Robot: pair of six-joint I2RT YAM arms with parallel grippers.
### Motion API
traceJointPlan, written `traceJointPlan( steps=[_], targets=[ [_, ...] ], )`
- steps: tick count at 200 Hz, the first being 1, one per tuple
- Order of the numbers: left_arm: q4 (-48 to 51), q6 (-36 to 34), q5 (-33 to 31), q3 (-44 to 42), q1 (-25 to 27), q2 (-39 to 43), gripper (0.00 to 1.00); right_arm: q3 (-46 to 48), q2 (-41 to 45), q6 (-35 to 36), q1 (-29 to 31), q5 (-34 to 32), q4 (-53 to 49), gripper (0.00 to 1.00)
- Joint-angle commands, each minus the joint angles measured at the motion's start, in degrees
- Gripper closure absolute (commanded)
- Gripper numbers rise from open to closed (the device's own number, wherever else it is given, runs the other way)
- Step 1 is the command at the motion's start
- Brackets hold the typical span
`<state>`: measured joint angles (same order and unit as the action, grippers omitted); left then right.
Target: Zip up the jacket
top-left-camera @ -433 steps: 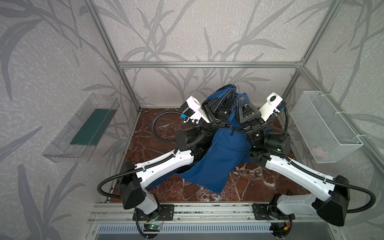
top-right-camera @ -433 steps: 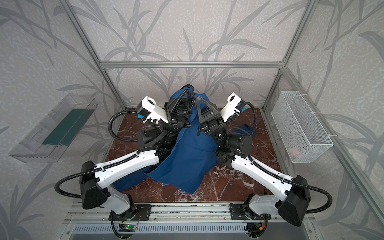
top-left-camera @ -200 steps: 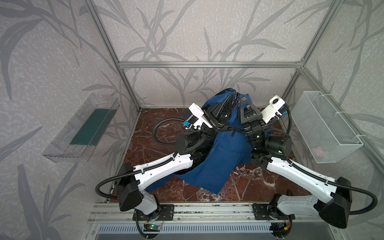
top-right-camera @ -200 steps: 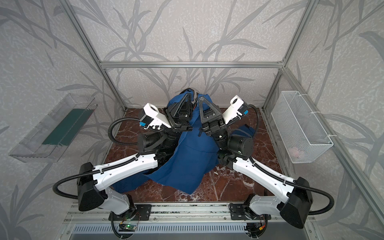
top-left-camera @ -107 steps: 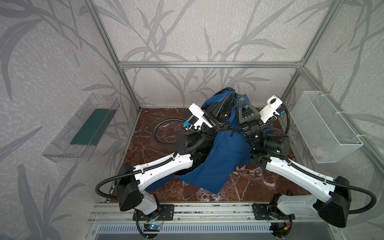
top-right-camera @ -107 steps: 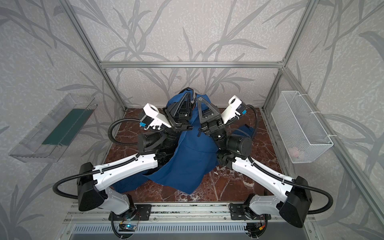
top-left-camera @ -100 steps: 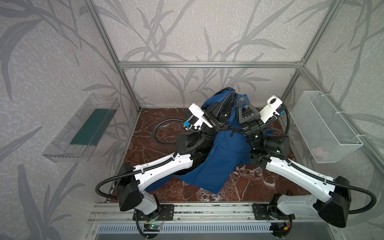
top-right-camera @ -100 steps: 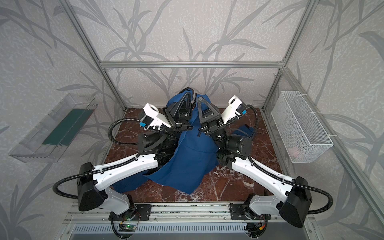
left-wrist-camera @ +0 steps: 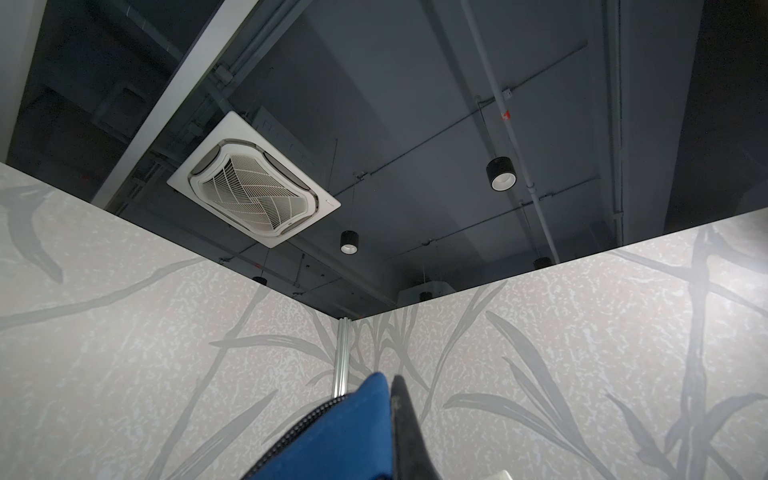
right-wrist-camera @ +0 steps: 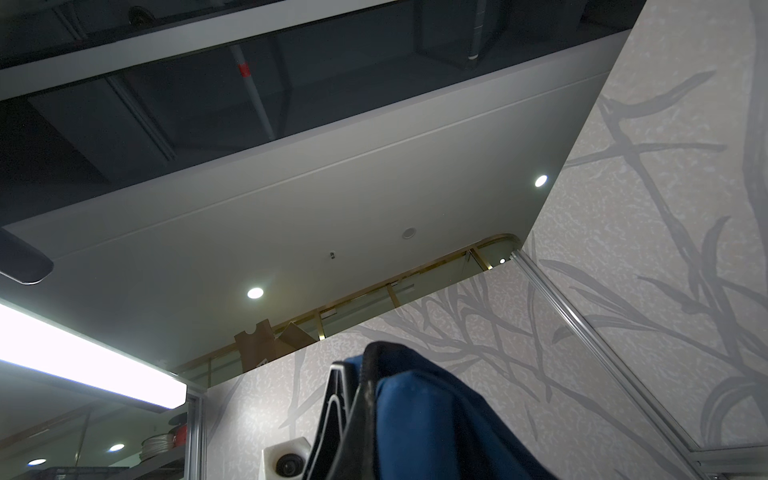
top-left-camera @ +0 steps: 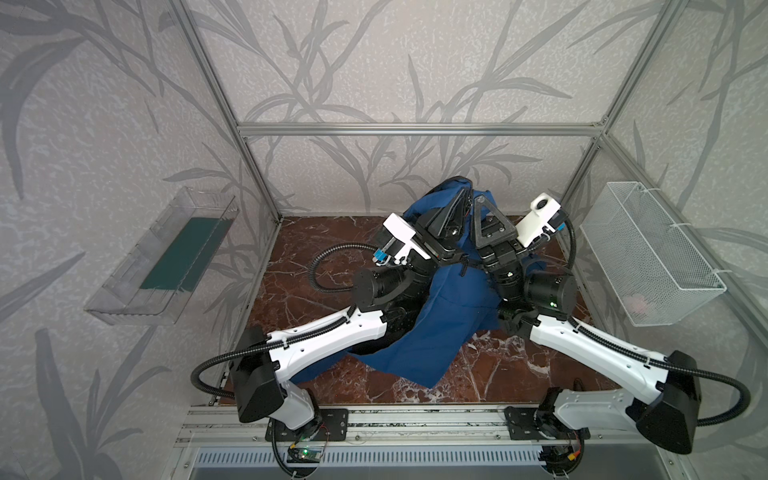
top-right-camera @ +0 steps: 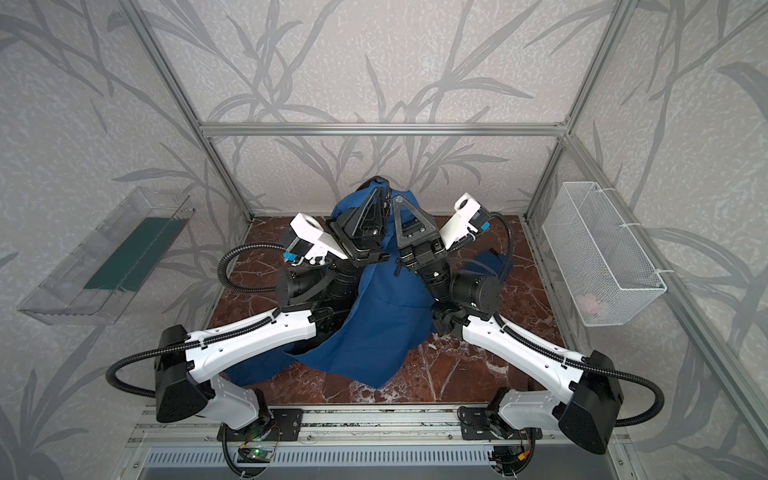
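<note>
As the left claw [top-left-camera: 465, 194] and right claw [top-left-camera: 477, 200] clenched an edge of the navy-blue fabric jacket [top-left-camera: 440, 316], raised at the far middle with its hem on the brown marble bench [top-left-camera: 299, 249], its weight could drag it loose.

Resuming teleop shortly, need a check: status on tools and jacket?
Left tool shut on jacket; right tool too. Jacket held up by its top, hem on table. Nothing else seen in the way.
</note>
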<state>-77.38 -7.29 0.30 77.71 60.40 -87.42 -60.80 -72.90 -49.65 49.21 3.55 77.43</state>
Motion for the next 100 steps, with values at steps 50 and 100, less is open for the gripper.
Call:
traceJointPlan(
  steps=[50,100],
  targets=[
    [2.0,-20.5,-2.6,2.5,2.4,-0.5,1.0,3.8,5.3,6.7,1.1,-5.4,0.0,1.0],
    [2.3,-20.0,-3.2,2.5,2.3,-0.2,1.0,5.3,7.4,8.1,1.1,-5.5,-0.4,1.0]
  ],
)
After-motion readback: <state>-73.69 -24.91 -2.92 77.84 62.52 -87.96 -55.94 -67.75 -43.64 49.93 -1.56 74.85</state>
